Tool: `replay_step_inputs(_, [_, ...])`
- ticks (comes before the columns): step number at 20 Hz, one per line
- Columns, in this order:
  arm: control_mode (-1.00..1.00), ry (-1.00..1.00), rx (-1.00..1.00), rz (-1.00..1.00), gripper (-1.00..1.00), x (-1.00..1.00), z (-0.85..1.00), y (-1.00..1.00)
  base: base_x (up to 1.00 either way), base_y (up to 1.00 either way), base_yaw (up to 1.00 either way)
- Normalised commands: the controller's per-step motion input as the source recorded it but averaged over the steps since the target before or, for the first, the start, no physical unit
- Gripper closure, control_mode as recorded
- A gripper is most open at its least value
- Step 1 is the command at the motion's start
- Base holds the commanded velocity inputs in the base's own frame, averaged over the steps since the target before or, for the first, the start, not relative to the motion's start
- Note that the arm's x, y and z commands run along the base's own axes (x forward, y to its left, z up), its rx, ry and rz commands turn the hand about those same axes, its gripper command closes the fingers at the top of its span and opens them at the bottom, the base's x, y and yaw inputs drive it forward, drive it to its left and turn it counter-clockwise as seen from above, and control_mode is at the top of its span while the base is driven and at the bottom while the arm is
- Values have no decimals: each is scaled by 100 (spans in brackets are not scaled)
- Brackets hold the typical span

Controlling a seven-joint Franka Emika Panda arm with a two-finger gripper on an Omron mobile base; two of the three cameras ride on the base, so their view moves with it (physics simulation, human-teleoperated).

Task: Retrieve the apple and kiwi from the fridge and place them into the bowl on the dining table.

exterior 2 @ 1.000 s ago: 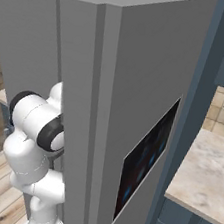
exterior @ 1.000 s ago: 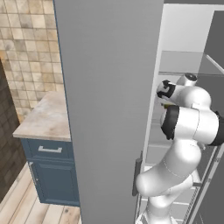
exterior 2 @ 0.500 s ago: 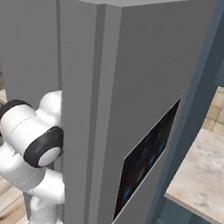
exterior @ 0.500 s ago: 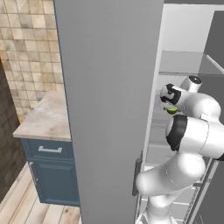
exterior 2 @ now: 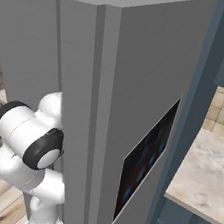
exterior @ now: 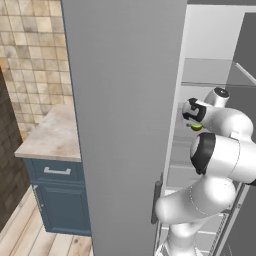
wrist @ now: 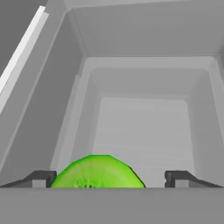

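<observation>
The fridge (exterior: pixel 125 125) stands with its right door swung open, and my arm reaches past that door into the white inside. In the hand view the bright green kiwi (wrist: pixel 97 171) lies low between my two dark fingertips (wrist: pixel 41 178), in front of a pale shelf compartment. My gripper (wrist: pixel 109 179) is closed on the kiwi, holding it. In the left base view the kiwi (exterior: pixel 196 127) is a green spot just under my hand (exterior: pixel 192 114). The apple, the bowl and the dining table are out of view.
The open grey door (exterior 2: pixel 81 130) with its black dispenser panel (exterior 2: pixel 145 159) stands close beside the arm. A beige counter over blue cabinets (exterior: pixel 50 137) lies left of the fridge, and another counter (exterior 2: pixel 206 173) lies to the right. Fridge shelves (exterior: pixel 210 82) sit above the hand.
My hand has drawn back a little in the fridge, and the elbow has dropped. The kiwi still shows under the hand. The jaws have stayed closed on the kiwi.
</observation>
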Motion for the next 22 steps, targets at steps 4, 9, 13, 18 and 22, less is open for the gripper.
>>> replay_step_inputs(4, [-100, 2, 0, 0, 100, -29, -62, 15, 0, 0, 0])
replay_step_inputs(9, [-100, 7, 0, 0, 100, -26, -48, 14, 0, 0, 0])
replay_step_inputs(13, [-100, -1, 0, 0, 100, -1, -5, 1, 0, 0, 0])
replay_step_inputs(18, [-100, -27, 0, 0, 100, -83, -1, 0, 0, 0, 0])
replay_step_inputs(22, [-100, -31, 0, 0, 100, -100, 13, 10, 0, 0, 0])
